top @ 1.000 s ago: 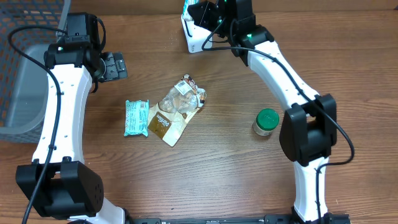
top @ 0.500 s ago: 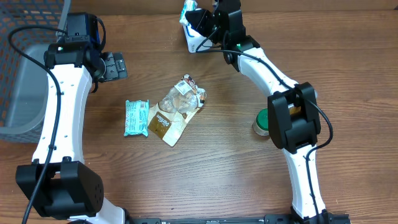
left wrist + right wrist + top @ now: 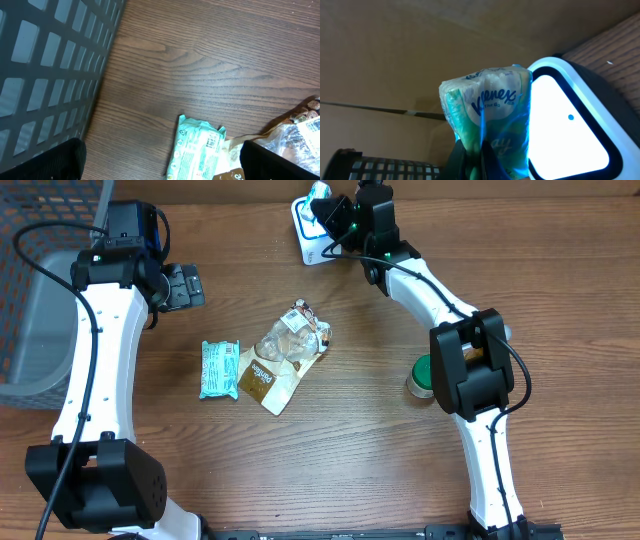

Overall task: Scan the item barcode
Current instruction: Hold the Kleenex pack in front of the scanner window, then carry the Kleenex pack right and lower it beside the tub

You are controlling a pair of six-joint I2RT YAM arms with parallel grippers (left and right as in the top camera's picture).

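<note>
Tissue pack (image 3: 487,112): standing upright in the clenched fingers of the right gripper (image 3: 335,210) at the far edge of the table (image 3: 350,450), Kleenex lettering facing the wrist camera and crumpled top poking up.
Grip: the right gripper is clamping the pack's lower end, with dark fingers showing either side of it in the wrist view.
Scanner (image 3: 560,120): sitting just beside the pack, its white window glowing inside a blue-edged rim. From overhead its white body (image 3: 305,240) is peeking out beside the gripper. Whether pack and window are touching cannot be told.
Backdrop: a brown cardboard wall (image 3: 395,50) is filling the wrist view behind the pack.
Right arm: stretching from the near edge to the far edge, crossing over part of a green-lidded jar (image 3: 428,375).
Mid-table: a clear snack bag (image 3: 285,355) with a brown label is lying flat, well apart from the scanner. A teal packet (image 3: 219,369) is lying just beside it to the left.
Left gripper (image 3: 188,285): hanging released and empty, jaws spread wide, over bare wood near the far left.
Basket (image 3: 40,300): a grey mesh bin is standing at the left edge, its wall filling the left of the left wrist view, near the teal packet.
</note>
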